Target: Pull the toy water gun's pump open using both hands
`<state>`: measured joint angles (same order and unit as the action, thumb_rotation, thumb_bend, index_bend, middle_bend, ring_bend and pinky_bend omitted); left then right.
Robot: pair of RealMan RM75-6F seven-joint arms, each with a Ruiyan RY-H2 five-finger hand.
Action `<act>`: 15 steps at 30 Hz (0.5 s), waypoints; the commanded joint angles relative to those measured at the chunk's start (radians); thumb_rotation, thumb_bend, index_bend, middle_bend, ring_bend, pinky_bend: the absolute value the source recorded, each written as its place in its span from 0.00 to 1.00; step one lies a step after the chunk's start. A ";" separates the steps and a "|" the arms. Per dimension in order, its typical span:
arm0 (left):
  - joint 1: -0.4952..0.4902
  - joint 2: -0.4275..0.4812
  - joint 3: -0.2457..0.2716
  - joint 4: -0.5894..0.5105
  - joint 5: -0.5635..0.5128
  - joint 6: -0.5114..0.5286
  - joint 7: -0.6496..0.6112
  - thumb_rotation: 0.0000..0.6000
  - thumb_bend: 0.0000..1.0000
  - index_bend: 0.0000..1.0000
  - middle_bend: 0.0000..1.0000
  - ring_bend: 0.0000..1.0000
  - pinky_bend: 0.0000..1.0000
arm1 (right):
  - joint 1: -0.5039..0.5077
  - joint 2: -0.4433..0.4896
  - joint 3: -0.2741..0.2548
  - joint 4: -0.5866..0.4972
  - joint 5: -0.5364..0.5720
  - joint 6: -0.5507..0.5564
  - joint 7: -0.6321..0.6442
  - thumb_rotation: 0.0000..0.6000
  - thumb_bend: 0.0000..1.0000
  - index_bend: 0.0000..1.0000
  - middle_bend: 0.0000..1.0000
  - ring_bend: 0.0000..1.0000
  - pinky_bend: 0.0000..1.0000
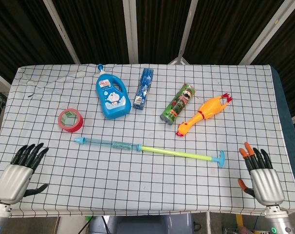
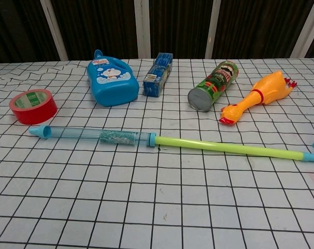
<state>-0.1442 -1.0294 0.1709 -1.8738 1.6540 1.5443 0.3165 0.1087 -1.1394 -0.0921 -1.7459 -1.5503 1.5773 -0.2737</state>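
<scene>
Checked tablecloth (image 1: 138, 190), water gun (image 1: 147, 149) pump extended, untouched

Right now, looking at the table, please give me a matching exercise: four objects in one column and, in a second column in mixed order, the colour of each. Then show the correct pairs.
Objects:
1. detergent bottle
2. tape roll
3. rubber chicken
4. pump rod of the water gun

Colours:
A. yellow-green
B. red
C. blue
D. orange-yellow

Pairs: 1-C, 2-B, 3-D, 4-A
</scene>
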 commanded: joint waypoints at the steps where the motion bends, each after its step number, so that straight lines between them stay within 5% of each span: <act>1: 0.047 -0.010 0.028 0.069 0.047 0.050 -0.046 1.00 0.17 0.00 0.00 0.00 0.00 | -0.036 0.016 0.008 0.027 0.041 0.013 0.051 1.00 0.31 0.00 0.00 0.00 0.00; 15: 0.112 -0.057 -0.031 0.236 0.039 0.131 -0.107 1.00 0.17 0.00 0.00 0.00 0.00 | -0.106 0.029 0.023 0.060 0.038 0.055 0.100 1.00 0.31 0.00 0.00 0.00 0.00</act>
<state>-0.0351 -1.0835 0.1444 -1.6420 1.6952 1.6712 0.2108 0.0036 -1.1095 -0.0702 -1.6863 -1.5120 1.6338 -0.1742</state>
